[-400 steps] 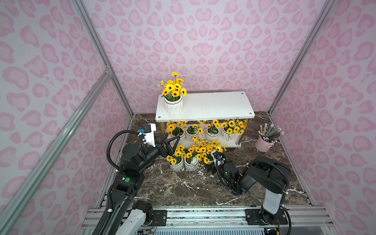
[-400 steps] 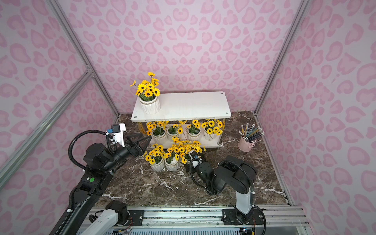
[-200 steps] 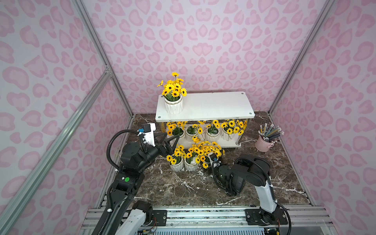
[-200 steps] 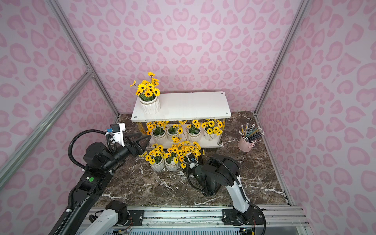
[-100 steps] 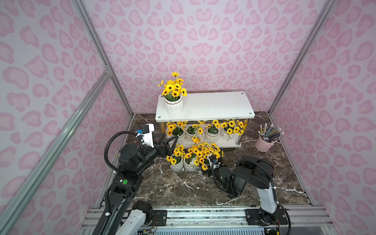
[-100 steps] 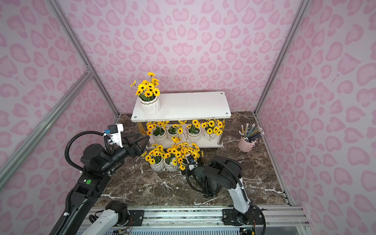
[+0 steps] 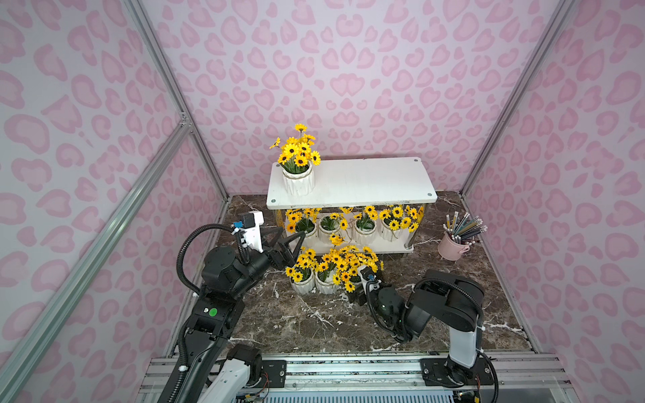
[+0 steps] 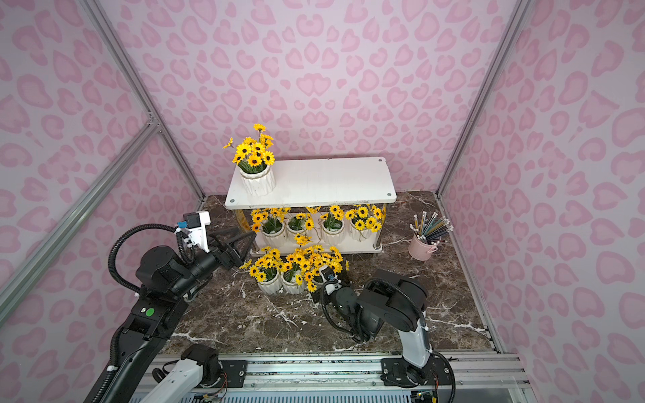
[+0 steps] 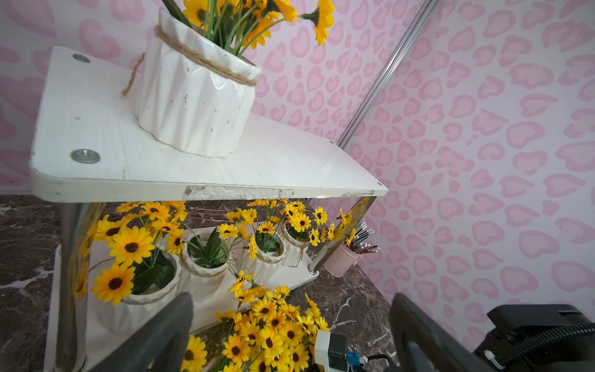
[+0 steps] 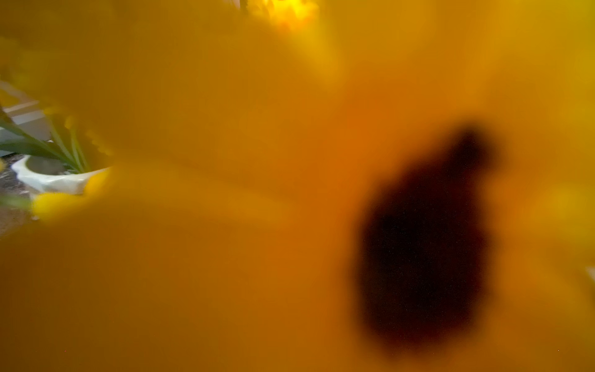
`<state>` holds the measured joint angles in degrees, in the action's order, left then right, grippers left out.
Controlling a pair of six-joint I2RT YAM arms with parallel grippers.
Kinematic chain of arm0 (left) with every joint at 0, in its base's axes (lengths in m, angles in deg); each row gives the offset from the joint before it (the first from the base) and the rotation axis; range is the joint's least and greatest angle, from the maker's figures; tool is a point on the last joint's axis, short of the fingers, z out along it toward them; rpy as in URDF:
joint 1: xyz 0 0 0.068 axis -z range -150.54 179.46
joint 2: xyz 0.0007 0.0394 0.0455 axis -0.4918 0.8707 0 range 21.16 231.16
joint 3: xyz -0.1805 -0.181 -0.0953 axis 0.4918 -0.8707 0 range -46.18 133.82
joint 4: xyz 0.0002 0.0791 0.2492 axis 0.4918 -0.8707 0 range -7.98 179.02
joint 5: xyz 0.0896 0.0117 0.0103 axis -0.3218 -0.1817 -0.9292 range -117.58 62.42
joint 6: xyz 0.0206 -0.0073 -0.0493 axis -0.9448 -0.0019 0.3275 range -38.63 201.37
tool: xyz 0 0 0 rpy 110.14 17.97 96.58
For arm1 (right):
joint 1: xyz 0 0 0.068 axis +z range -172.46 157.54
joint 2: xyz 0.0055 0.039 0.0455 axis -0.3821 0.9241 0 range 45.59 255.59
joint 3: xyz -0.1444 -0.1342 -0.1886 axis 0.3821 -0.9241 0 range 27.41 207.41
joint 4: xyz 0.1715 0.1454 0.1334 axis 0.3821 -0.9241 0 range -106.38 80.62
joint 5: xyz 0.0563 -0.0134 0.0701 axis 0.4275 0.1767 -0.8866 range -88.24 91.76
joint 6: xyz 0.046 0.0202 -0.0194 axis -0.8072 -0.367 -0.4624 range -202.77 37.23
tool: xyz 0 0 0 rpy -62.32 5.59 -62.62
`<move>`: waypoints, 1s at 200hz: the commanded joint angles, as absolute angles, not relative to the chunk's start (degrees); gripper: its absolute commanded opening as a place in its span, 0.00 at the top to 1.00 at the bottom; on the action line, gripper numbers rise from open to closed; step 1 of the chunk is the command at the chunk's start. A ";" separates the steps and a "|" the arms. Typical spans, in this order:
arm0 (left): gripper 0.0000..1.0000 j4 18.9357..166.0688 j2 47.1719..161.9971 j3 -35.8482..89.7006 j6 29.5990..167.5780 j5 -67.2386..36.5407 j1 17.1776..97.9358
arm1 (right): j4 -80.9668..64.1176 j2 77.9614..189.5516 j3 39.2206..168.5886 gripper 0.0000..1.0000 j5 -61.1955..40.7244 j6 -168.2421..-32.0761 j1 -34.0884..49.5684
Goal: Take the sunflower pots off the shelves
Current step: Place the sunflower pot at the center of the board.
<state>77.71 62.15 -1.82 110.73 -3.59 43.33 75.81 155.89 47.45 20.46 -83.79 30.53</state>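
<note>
Pink blotch-and-heart paper covers the walls (image 7: 349,69) around a dark marble table (image 7: 307,324). At 12 o'clock on that table stand the white shelves (image 7: 366,181), two boards on chrome legs.

The left arm (image 7: 223,272) reaches in from 8 o'clock. Its left gripper (image 7: 291,237) hovers just beside the 9 o'clock end of the shelves, jaws spread wide with nothing between them. In the left wrist view the black fingers (image 9: 161,335) stand well apart.

The right arm (image 7: 450,303) comes in from 4 o'clock, bent low over the marble. The right gripper (image 7: 353,296) is pushed in under the blooms at the 3 o'clock end of the row on the table. Its jaws are spread wide, though flowers hide whether they touch a pot. The right wrist view is nearly all blurred yellow petal, with a bit of white pot rim (image 10: 58,180) at one edge.

The top pot (image 7: 297,181) stands upright at the 9 o'clock end of the upper board. The lower pots (image 7: 303,232) (image 7: 328,232) (image 7: 364,231) (image 7: 390,231), four of them, sit in a row on the bottom board. The table pots (image 7: 301,284) (image 7: 325,286) (image 7: 356,258), three close together, stand on the marble at 6 o'clock of the shelves. The body of the third is mostly hidden by flowers.

A pink bucket (image 7: 450,247) of pencils (image 7: 464,225) sits at 2 o'clock, apart from the shelves.
</note>
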 commanded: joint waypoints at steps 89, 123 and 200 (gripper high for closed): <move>0.03 77.42 61.76 -0.30 108.98 -4.30 43.32 | 57.63 142.51 45.11 0.01 23.14 -85.21 31.05; 0.03 77.24 61.85 -0.17 108.62 -4.66 43.31 | 52.59 138.87 44.46 0.01 22.40 -85.24 31.33; 0.03 71.94 62.78 5.67 103.88 -8.32 43.33 | 33.07 122.75 43.97 0.01 21.03 -85.13 34.21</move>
